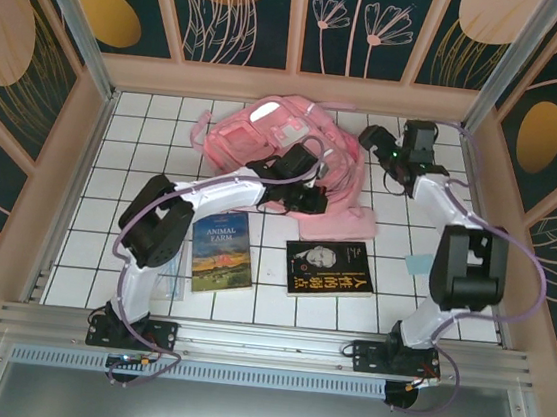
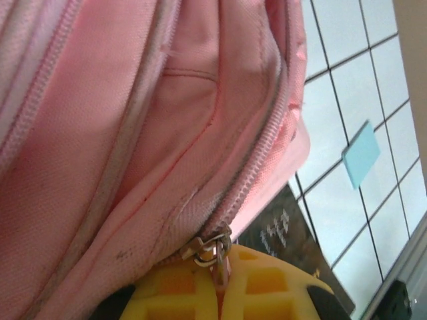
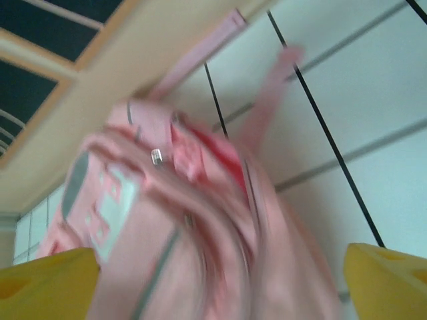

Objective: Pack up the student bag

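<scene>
Currently, left gripper (image 2: 219,283) clenched on metal zipper pull (image 2: 210,250) of large pink fabric backpack (image 1: 267,135).
Left wrist view: zip track (image 2: 257,153) runs toward 1 o'clock; right gripper (image 1: 375,137) released, at bag's 3 o'clock.

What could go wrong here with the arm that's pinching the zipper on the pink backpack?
The left claw pinches the zipper pull right at its tips, so the pull might slip free on a tug. The backpack is soft and the right claw is open, not clamping it, so the whole bag may drag instead of the zipper running.
</scene>
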Tool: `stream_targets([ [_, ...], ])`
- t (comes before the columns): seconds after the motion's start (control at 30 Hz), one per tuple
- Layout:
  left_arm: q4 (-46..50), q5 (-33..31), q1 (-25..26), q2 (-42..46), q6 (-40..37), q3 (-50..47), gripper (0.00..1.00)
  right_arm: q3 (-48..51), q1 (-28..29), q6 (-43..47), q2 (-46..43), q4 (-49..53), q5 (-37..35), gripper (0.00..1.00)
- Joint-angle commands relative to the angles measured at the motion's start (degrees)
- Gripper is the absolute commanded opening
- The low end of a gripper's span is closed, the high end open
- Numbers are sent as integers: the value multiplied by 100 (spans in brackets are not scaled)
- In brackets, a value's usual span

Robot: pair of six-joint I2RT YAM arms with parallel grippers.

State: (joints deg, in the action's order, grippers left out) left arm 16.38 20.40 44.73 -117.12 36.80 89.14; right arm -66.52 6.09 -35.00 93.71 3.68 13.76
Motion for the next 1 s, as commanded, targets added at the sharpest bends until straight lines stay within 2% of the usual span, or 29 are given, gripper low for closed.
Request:
stream_targets([
  [0.0,-634,-90,-52,-79,197,445,0,674,2,-467,-725,405,489,99],
  [0.13,-696,45,-37,59,158,342,0,1700,51,-1234,-1043,-561,1262,99],
  [0.27,-789,125,1,367,178,-72,0,2076,356,-1706,-662,-1594,1526,98],
  [0.33,-837,210,14,471,204,-246,0,2057,540,-1869,-343,-2093,1633,93],
  [0.37,-856,254,10,515,218,-318,0,2016,622,-1940,-181,-2305,1656,86],
  [0.4,-856,279,22,546,221,-383,0,1937,678,-1979,-21,-2450,1679,74],
  [0.43,-829,284,27,567,208,-426,0,1873,690,-2029,90,-2526,1698,58],
  [0.53,-590,-77,18,693,103,-633,0,1810,612,-2181,198,-2765,1643,0],
  [0.63,-366,-576,-74,871,79,-993,0,1740,479,-2210,26,-2681,1536,0],
  [0.8,-645,-860,-540,1323,369,-2023,0,1563,252,-2127,-385,-2171,1313,0],
  [0.97,-722,-1442,-938,1681,304,-2435,0,1520,143,-2116,-494,-1970,1414,0],
])
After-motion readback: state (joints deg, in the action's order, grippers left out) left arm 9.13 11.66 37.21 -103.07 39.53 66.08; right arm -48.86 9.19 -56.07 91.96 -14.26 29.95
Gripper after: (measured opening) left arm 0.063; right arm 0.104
